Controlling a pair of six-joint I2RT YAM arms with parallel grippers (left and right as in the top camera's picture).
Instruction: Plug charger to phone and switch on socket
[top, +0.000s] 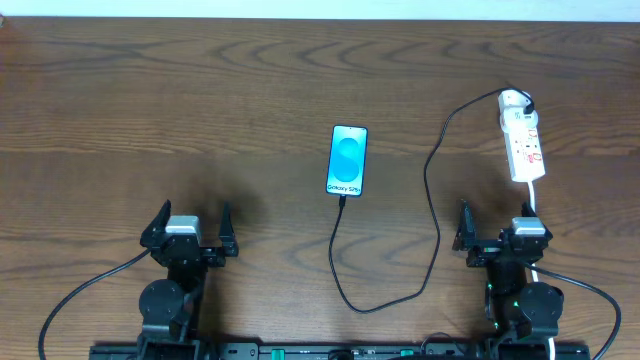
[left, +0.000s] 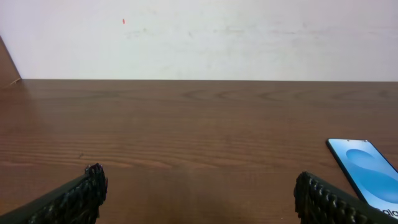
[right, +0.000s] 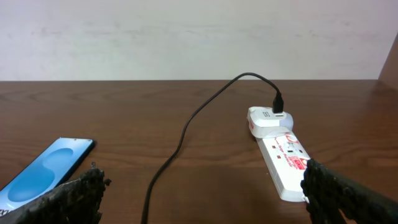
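The phone (top: 347, 160) lies flat mid-table, its blue screen lit, with the "Galaxy S25+" text. The charger (top: 432, 190), a thin black cable, runs from the phone's near end, loops toward me and goes up to a white adapter on the socket (top: 524, 145) at the far right. The plug tip sits at the phone's bottom edge. My left gripper (top: 189, 232) is open and empty near the front left. My right gripper (top: 505, 238) is open and empty just in front of the socket. The phone (right: 43, 171), cable (right: 186, 127) and socket (right: 283, 158) also show in the right wrist view.
The socket's white cord (top: 533, 205) runs toward my right arm. The phone's corner (left: 367, 168) shows at the right of the left wrist view. A pale wall stands behind the table's far edge.
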